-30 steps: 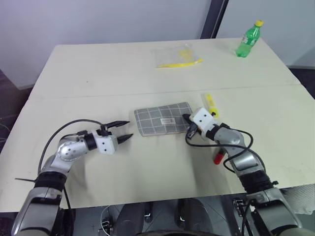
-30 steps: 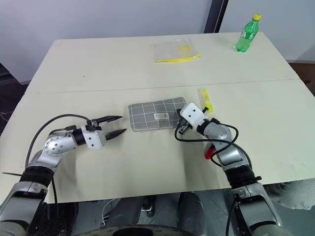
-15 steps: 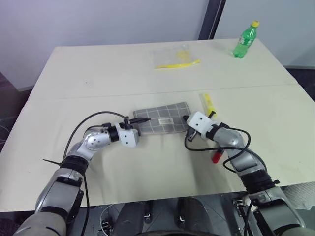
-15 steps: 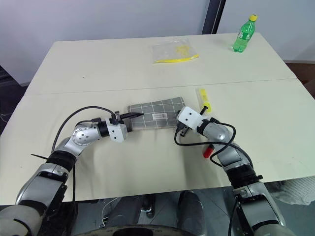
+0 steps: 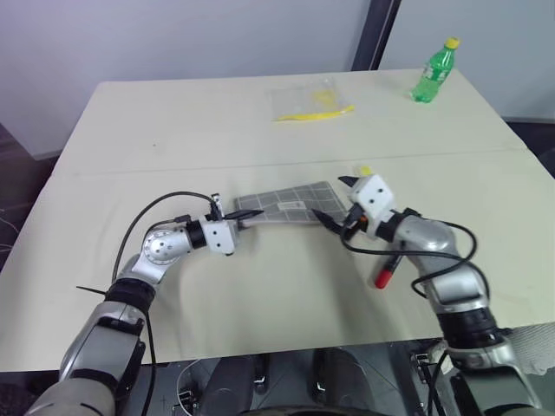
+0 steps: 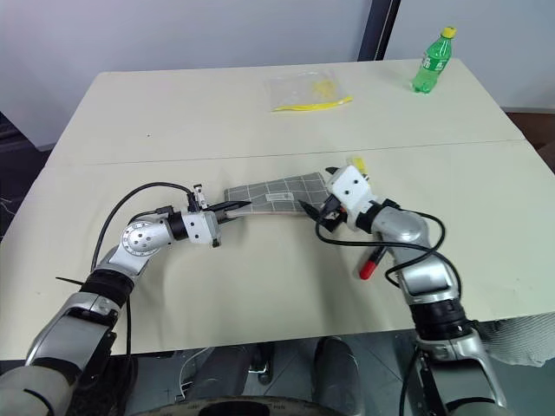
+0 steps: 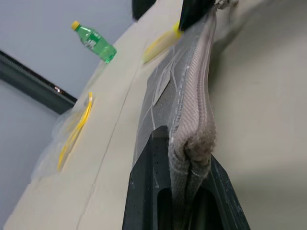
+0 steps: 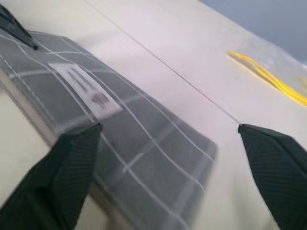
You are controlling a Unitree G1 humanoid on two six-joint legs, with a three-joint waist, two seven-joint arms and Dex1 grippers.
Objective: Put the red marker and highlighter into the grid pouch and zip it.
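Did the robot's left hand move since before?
Yes. The left end effector slid right across the table to the grid pouch and pinched its end.

The grid pouch (image 5: 282, 206) is laid at the middle of the table (image 5: 173, 130), between the left gripper (image 5: 245, 214) at its left end and the right gripper (image 5: 332, 202) at its right end. The highlighter (image 5: 364, 172) is found just behind the right gripper, the red marker (image 5: 382, 276) nearer the front edge, and a plastic bag (image 5: 312, 98) and a bottle (image 5: 434, 70) well behind
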